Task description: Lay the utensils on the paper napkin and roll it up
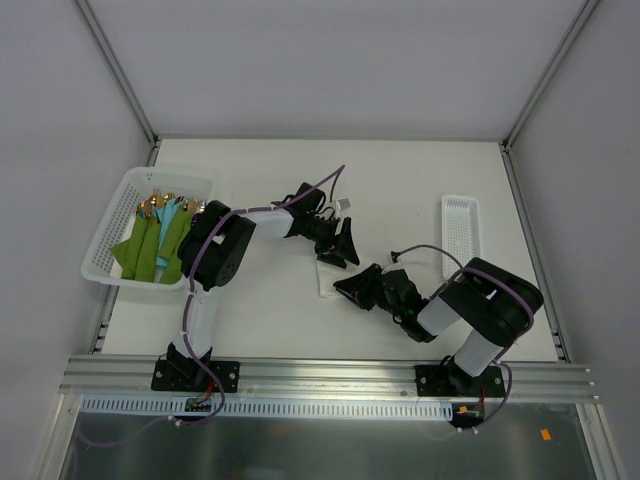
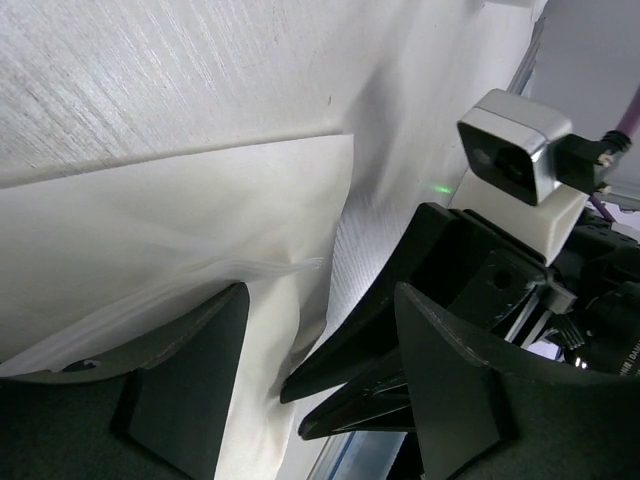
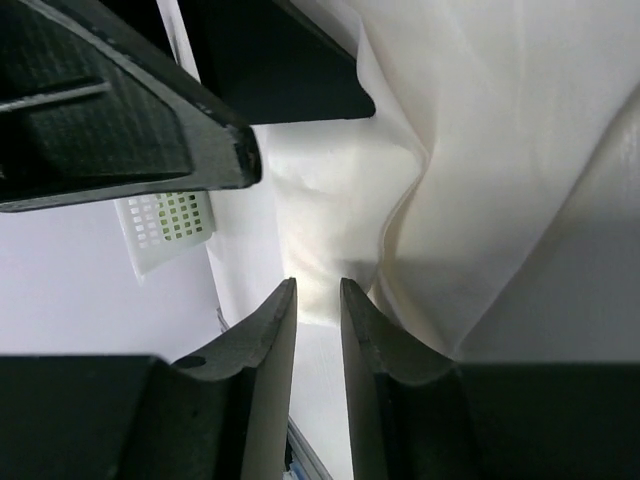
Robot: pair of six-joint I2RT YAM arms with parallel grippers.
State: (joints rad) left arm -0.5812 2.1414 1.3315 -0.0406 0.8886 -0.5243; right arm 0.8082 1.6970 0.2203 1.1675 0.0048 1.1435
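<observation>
**Left claw** (image 2: 320, 292): the fingers are set wide apart and clamp nothing. The claw hangs low over the paper napkin (image 2: 180, 220), and a raised fold of the sheet lies in the gap between the fingers.

**Right claw** (image 3: 318, 285): the fingers are almost together, with a narrow slit between them. Nothing can be seen pinched in the slit. The tips point at an edge of the napkin, close to the left claw and tip toward tip with it.

**Napkin:** white and creased, lying on the table (image 1: 400, 170) near its middle, between the two claws.

**Surroundings:**
- At the left edge of the table stands a white basket (image 1: 103, 245). It holds green cloths (image 1: 150, 245) and gold cutlery (image 1: 165, 203).
- Well apart on the right lies a narrow white tray (image 1: 460, 232).

**Writing:** a short line of white print (image 2: 612, 368) shows on the black body of the right arm, below its wrist camera (image 2: 515, 150). It is too blurred to read.
</observation>
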